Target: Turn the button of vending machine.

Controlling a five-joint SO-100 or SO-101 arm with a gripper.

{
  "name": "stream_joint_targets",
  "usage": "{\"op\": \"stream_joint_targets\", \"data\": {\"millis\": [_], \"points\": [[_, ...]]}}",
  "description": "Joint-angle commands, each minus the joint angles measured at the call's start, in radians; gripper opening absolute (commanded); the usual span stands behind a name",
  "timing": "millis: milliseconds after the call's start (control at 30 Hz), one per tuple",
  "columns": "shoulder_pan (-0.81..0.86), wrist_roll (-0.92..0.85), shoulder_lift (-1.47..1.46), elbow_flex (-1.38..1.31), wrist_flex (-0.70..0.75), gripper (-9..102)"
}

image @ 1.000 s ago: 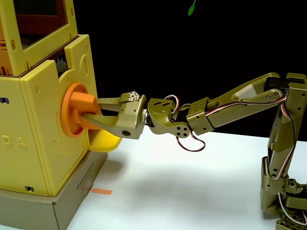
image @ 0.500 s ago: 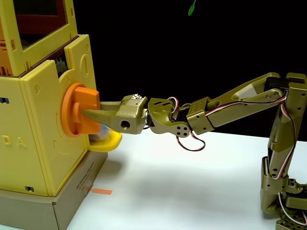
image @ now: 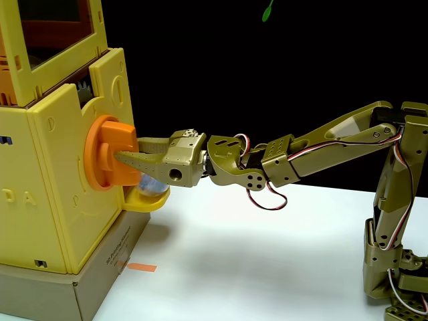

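Note:
In the fixed view the yellow vending machine (image: 60, 200) stands at the left on a cardboard base (image: 40, 294). Its orange button (image: 107, 157) juts from the side panel, the thick bar's broad face turned toward the camera. My olive-green gripper (image: 129, 151) reaches in from the right and is opening around that bar, one finger above and one along its lower side. Just under the gripper, a clear bluish capsule (image: 152, 184) rests in the small yellow tray (image: 142, 202).
The arm's base (image: 394, 267) stands at the right edge of the white table (image: 254, 254). A strip of orange tape (image: 142, 267) lies on the table beside the cardboard base. The machine's orange-tinted window (image: 57, 27) is at the top left.
My wrist has rolled with the button held, turning its bar a little. A clear capsule has dropped into the yellow tray.

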Motion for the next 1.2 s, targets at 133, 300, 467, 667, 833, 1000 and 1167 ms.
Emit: {"op": "stream_joint_targets", "data": {"millis": [133,300,467,667,833,1000,1167], "points": [[-0.037,0.067,0.066,0.005,-0.002,42],[-0.064,0.126,0.094,0.023,-0.002,45],[-0.086,0.164,0.149,0.064,0.003,43],[-0.098,0.115,0.272,0.206,0.049,37],[-0.100,-0.023,0.474,0.353,0.135,37],[-0.057,-0.345,0.810,0.554,0.293,29],[-0.060,-0.698,1.138,0.830,0.298,26]]}}
